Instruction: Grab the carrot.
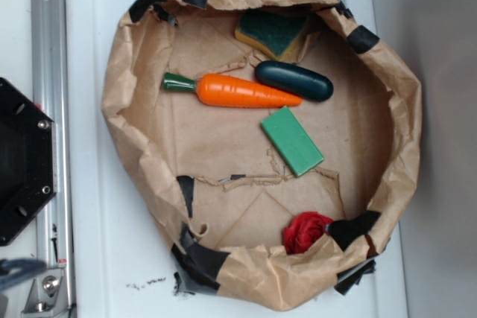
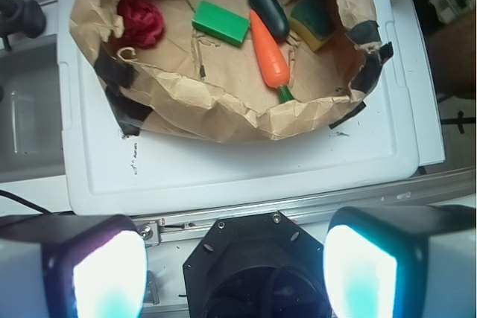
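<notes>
Setting: robot lab or test bench, not a home
Work surface: white plastic lid (image 1: 97,258) used as a tabletop, scuffed with dark marks
Mounting: aluminium rail (image 1: 46,50) along the edge, black octagonal robot base plate (image 1: 22,161) bolted beside it
Arena: improvised brown paper ring (image 1: 134,147), patched with black tape
Props: toy carrot (image 1: 242,91), dark green toy vegetable (image 1: 294,80), green block (image 1: 292,141), sponge (image 1: 272,33), red cloth (image 1: 305,231)
Surroundings: cables and grey equipment at the wrist view's edges
</notes>
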You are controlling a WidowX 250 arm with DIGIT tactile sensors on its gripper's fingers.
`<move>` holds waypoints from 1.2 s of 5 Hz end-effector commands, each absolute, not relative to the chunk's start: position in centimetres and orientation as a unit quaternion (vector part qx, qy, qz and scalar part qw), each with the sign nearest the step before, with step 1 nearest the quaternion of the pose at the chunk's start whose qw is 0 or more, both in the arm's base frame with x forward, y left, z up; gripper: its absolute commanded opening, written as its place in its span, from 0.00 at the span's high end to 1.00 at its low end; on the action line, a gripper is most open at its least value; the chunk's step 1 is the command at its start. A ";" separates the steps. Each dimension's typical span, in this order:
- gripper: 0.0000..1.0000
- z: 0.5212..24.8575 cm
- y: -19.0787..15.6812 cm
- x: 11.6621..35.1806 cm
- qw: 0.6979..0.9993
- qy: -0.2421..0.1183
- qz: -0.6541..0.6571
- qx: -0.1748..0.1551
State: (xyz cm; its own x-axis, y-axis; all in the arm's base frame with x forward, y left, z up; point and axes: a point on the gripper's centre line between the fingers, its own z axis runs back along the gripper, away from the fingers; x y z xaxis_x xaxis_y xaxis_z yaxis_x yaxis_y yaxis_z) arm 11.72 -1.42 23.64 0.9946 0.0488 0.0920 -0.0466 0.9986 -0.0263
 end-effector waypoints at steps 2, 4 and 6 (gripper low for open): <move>0.00 20.2 -0.1 16.7 0.997 -0.071 0.024 -0.012; 0.00 12.0 0.9 25.6 0.996 -0.083 -0.016 0.006; 0.00 5.6 2.9 25.6 0.997 -0.026 -0.059 0.048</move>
State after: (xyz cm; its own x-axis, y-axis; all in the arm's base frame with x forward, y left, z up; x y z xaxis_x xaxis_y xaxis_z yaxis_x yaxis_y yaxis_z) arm 25.06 2.42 4.55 0.9928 -0.1198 0.0057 0.1188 0.9887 0.0915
